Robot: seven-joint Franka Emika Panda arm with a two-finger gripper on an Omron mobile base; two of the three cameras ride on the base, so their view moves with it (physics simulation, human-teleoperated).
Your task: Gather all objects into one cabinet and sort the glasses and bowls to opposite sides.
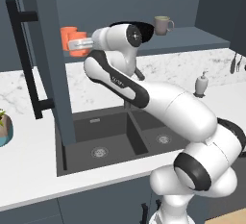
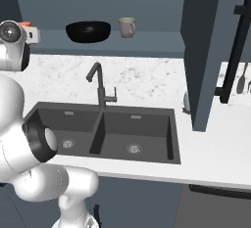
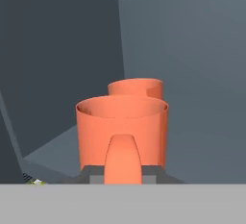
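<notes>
My gripper [image 3: 123,170] is shut on the handle of an orange cup [image 3: 122,122], held upright inside the dark slate-blue cabinet [image 3: 192,74]. A second orange vessel [image 3: 137,87] stands right behind it. From the left base view the gripper [image 1: 77,44] reaches into the cabinet's left end, with the orange vessel [image 1: 68,35] beside the hand. On the same shelf further right stand the wide black bowl [image 2: 88,31] and the grey-beige mug [image 2: 127,27], also seen as the mug [image 1: 162,25]. The bowl is partly hidden behind my arm in the left base view.
The cabinet's open doors [image 1: 48,50] [image 2: 206,51] jut out on both sides with long black bar handles. Below lie a double sink [image 2: 103,134] with a dark faucet [image 2: 99,82], a soap dispenser [image 1: 201,84], a potted plant [image 1: 4,127] and hanging utensils [image 2: 242,80].
</notes>
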